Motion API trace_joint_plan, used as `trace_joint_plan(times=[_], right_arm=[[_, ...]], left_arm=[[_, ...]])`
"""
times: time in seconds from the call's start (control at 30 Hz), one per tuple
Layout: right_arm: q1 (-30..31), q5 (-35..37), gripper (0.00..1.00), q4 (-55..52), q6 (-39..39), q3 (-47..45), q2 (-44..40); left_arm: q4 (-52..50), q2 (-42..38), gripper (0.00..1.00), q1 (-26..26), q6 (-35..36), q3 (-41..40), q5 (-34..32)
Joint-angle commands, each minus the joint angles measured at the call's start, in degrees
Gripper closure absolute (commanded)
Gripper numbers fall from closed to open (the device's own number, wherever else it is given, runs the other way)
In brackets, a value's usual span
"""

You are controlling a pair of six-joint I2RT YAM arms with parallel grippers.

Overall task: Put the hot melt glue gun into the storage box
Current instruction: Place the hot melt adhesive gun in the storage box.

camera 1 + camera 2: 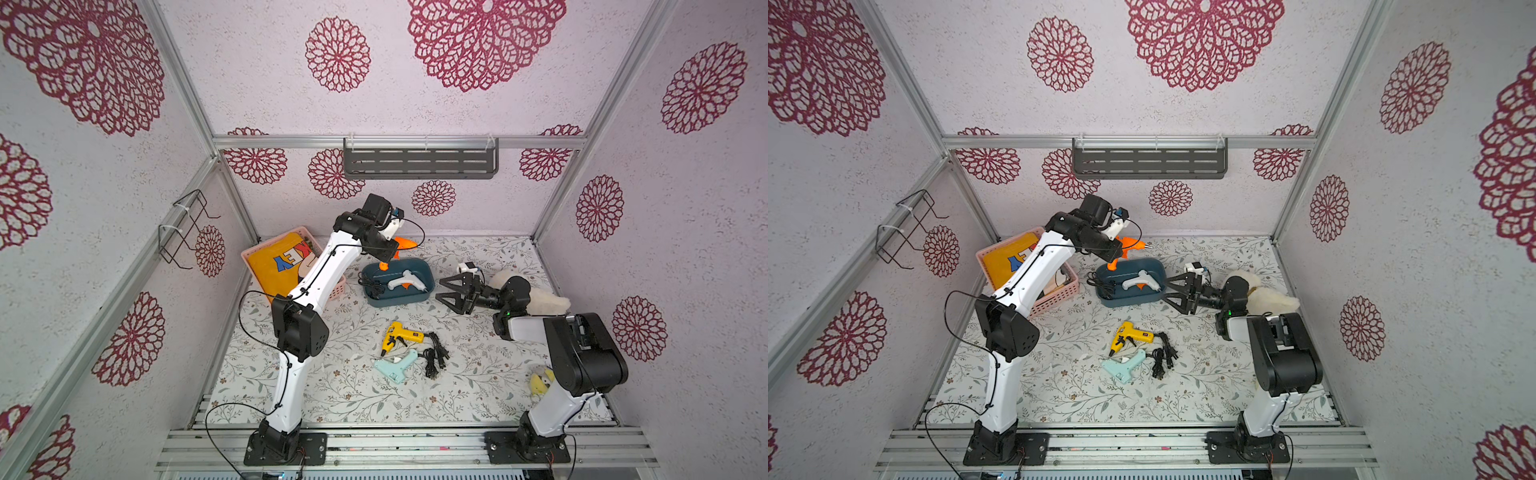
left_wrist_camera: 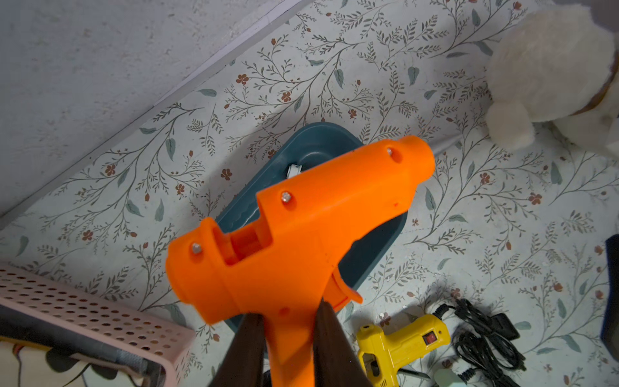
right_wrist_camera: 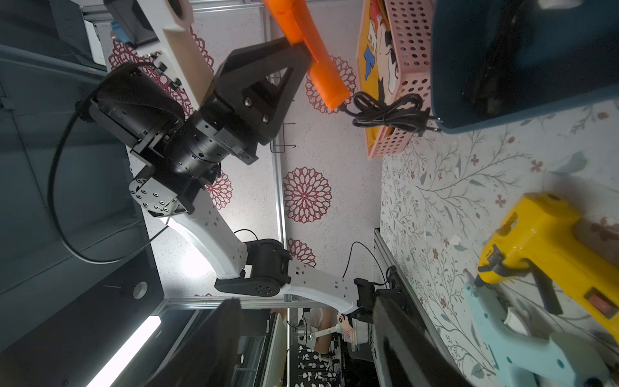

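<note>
**Table contents, left to right**

- Pink basket (image 1: 334, 291): sitting at the table's left edge and holding a yellow printed item. It is playing no part in the task.
- Left gripper (image 2: 289, 338): clamping the handle of the orange glue gun (image 1: 405, 243), with a finger pressing on each side of the grip. The gun is hanging in the air over the far-left end of the storage box (image 1: 395, 300), nozzle pointing right. From above it is hard to tell whether the handle's butt is touching the rim.
- Storage box: standing mid-table and carrying a white glue gun (image 1: 405, 280) and a bundled black cord.
- Yellow glue gun (image 1: 401, 334) and pale blue glue gun (image 1: 397, 365): lying on the table nearer the robot, well apart from the box and beside loose black cords (image 1: 434, 355).
- Right gripper (image 1: 439, 289): hovering just beside the box's right end, jaws spread and gripping nothing.
- Plush toy (image 1: 540, 297): lying behind the right wrist.

**Progress:** one gun is lying stowed. The orange one is hanging over the box, not yet lowered or let go. The other two appear to be waiting their turn.
</note>
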Motion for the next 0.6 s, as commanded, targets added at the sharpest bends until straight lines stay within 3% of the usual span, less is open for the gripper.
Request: trace_joint_plan(times=[0.0,0.57], right_arm=[[-0.4,0.2,0.31,2.7,-0.9,-0.4,-2.7],[-0.7,0.3,0.32,2.4,-0.9,-2.4,-4.0]], left_arm=[[3.4,2.4,0.98,-0.2,5.4,-1.1,-4.9],[9.1,8.3,0.98,-1.1,10.4,-4.0,-5.5]])
